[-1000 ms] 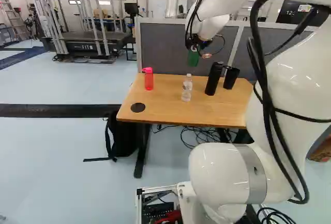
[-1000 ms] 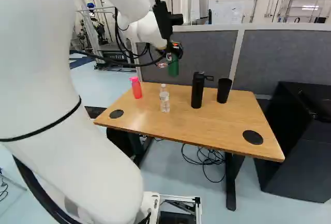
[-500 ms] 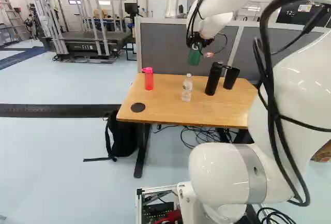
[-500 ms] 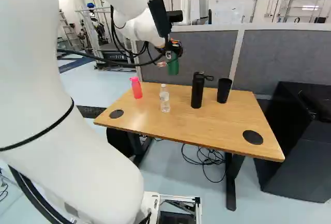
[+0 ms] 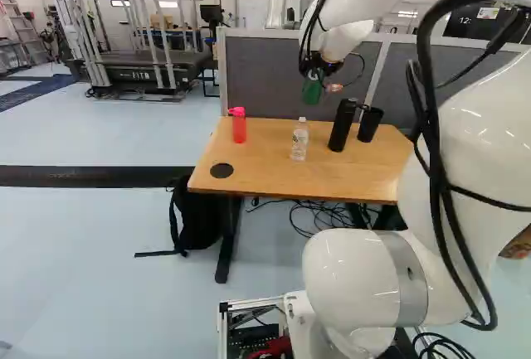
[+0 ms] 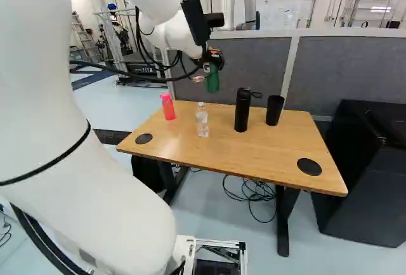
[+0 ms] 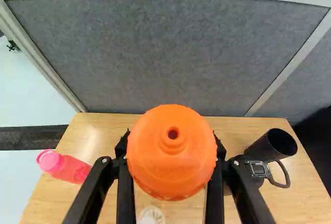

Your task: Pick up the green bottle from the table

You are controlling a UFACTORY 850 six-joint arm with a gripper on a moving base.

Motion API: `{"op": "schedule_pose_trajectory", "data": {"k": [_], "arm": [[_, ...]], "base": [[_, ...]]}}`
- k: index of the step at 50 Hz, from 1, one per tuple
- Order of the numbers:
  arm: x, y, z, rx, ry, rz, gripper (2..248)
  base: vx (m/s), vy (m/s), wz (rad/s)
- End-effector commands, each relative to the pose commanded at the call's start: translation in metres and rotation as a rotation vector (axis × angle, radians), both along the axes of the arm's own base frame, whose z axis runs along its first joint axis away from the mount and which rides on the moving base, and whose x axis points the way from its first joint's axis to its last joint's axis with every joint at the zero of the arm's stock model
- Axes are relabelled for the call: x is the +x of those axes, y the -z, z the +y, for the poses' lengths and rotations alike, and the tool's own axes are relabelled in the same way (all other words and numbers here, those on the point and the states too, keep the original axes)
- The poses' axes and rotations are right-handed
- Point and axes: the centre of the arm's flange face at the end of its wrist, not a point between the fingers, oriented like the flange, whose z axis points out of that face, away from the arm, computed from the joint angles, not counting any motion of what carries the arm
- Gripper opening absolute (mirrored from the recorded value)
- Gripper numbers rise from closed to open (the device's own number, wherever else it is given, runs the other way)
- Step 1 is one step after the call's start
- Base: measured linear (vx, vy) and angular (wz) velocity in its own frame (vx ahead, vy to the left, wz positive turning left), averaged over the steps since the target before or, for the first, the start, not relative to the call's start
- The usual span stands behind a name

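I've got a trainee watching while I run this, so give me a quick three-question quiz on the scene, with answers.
1. True or false: the green bottle stands on the table.
2. Which item on the table stands nearest the black cup?
a) pink bottle
b) clear bottle
c) black bottle
3. Fill in: in the wrist view, the cap between the fingers of the hand is ____ in colour.

Key:
1. False; the hand holds it above the table.
2. c
3. orange
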Motion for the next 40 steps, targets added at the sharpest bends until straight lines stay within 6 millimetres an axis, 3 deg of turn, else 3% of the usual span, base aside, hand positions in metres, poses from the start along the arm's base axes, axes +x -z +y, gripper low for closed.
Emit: {"op": "schedule_pose_trajectory", "data": {"k": [40], "arm": [[0.0, 0.0, 0.0, 0.0, 0.0, 0.0, 121]], "base": [[-0.147, -0.002, 0.016]]}}
